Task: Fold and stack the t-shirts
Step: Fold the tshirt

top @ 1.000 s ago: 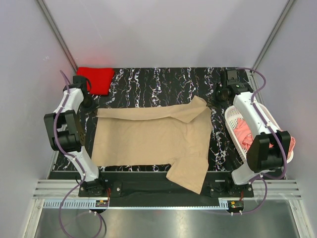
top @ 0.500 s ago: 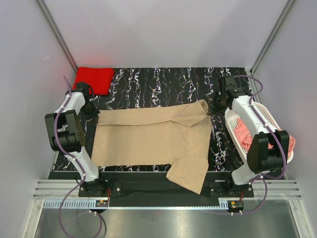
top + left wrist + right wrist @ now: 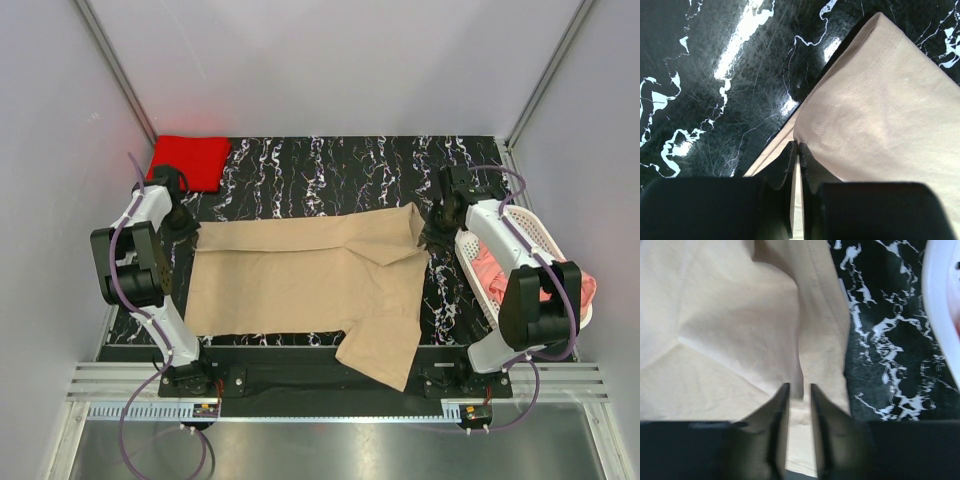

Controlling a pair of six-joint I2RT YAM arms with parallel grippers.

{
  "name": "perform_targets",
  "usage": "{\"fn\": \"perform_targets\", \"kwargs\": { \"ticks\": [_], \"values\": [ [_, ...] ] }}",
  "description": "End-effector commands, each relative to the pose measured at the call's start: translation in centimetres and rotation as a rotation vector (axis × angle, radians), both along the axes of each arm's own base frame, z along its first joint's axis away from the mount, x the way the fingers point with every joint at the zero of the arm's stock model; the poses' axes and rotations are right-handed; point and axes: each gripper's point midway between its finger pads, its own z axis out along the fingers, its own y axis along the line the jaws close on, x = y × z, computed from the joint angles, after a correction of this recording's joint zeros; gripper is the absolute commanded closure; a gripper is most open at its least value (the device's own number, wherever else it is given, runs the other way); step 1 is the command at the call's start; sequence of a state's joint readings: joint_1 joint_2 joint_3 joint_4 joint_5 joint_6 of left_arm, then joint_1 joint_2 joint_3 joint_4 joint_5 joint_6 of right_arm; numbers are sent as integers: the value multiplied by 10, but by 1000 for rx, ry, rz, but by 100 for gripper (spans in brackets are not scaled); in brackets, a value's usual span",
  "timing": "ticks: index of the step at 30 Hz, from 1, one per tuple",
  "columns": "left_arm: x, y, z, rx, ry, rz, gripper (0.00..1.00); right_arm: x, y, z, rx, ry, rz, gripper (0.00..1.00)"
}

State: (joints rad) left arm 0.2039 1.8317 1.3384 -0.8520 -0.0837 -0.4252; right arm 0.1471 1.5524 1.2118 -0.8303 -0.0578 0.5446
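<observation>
The tan t-shirt (image 3: 300,275) lies spread over the black marble table, its far edge folded toward the front and one sleeve hanging over the near edge. My left gripper (image 3: 181,222) is shut on its far left corner, and in the left wrist view (image 3: 799,146) the cloth (image 3: 880,110) is pinched between the jaws. My right gripper (image 3: 432,236) is slightly open at the far right corner, where a fold of tan cloth (image 3: 730,315) sits between the jaws (image 3: 796,387). The red t-shirt (image 3: 190,160) lies folded at the back left. The salmon-pink t-shirt (image 3: 488,268) is bunched in the basket.
A white lattice basket (image 3: 535,230) stands at the right table edge, close beside my right arm; its rim shows in the right wrist view (image 3: 940,300). Bare marble (image 3: 330,170) shows behind the tan shirt. Grey walls enclose the table on three sides.
Both grippers have moved toward the front with the tan shirt's far edge. The right gripper came down and toward the front, laying the far right corner lower on the shirt.
</observation>
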Motion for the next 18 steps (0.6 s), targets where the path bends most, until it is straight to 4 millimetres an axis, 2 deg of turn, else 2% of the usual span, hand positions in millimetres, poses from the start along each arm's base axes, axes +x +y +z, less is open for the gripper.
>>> {"fn": "perform_targets", "kwargs": {
  "ticks": [1,2,3,4,5,6,7,8,9,10,11,12,13,14,15,16,17,18],
  "values": [
    [6,12,11,53,-18,10,82,-13,-14,-2,-65,17,7,67],
    [4,14,14,62,-18,15,72,-15,-14,-2,-68,21,14,61],
    [4,13,24,65,-46,22,68,-13,-19,-1,-91,8,15,51],
    [2,11,33,61,-79,46,61,-3,-21,9,-104,-39,19,42],
    [2,10,33,57,-80,45,61,0,-21,11,-108,-57,15,42],
    [6,10,41,57,-122,56,49,12,-20,21,-107,-107,18,37],
    [9,9,55,54,-176,76,45,33,-19,28,-109,-186,10,31],
    [15,5,62,33,-220,76,43,45,-18,30,-102,-226,5,30],
    [27,2,71,19,-285,72,43,60,-16,34,-93,-266,9,29],
    [34,0,76,1,-320,71,44,79,-14,22,-91,-269,13,34],
    [42,-8,79,-37,-343,53,47,98,-12,34,-92,-303,11,38],
    [50,-14,79,-67,-362,39,54,109,-11,30,-94,-288,11,42],
    [56,-23,69,-121,-340,19,56,112,-10,5,-96,-203,16,46],
    [64,-26,70,-138,-344,10,58,127,-8,13,-87,-224,21,47],
    [66,-28,64,-151,-324,9,60,133,-6,9,-82,-215,23,47],
    [69,-29,60,-161,-315,6,66,139,-4,-2,-80,-199,22,47],
    [72,-31,48,-179,-294,3,68,147,-3,-2,-76,-212,18,48],
    [72,-32,44,-186,-286,4,69,152,-4,-10,-78,-203,10,48]
  ]
}}
